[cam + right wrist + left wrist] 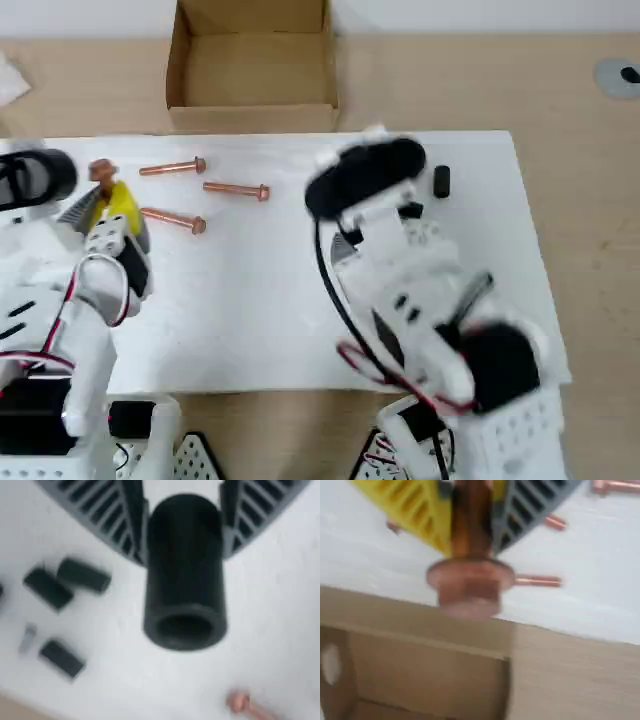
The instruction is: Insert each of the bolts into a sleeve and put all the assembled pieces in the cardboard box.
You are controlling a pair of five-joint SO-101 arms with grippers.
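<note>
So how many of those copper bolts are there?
5 bolts. Four lie loose on the white sheet; the fifth is gripped in the left end effector. Others may be hidden.

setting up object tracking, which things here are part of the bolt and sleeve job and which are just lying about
Job:
bolt in the left gripper
sleeve in the right gripper
four loose bolts
spare sleeves
cardboard box

Lying about:
grey disc, off to one side
small grey bit beside the spare sleeves
</note>
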